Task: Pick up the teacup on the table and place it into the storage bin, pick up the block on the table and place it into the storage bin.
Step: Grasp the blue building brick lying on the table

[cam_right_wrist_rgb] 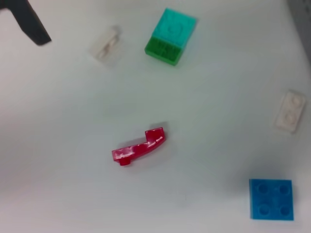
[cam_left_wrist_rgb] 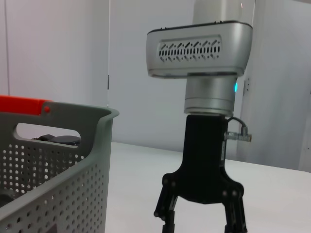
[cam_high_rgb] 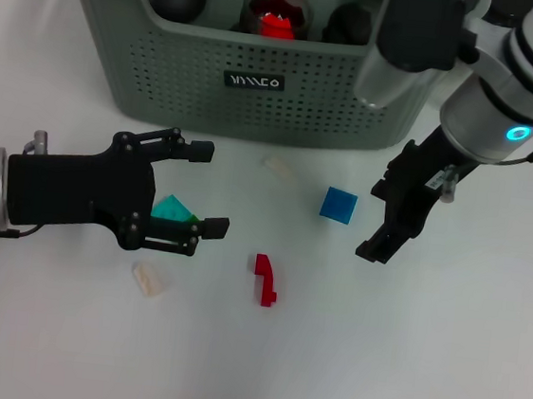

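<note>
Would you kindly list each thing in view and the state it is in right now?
left end effector: open, empty, high above the teal block
right end effector: open, empty, beside the blue block
teal block: on the table
blue block: flat on the table
red block: on the table
two pale blocks: on the table
storage bin: upright, dark items inside

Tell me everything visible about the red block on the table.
The red block is a small glossy plastic building piece, stepped or hooked in outline, with a stud-like nub at one end. It lies flat on the white table, roughly midway between the two grippers and nearer the robot than the blue block. Nothing touches it; neither gripper is on it.
</note>
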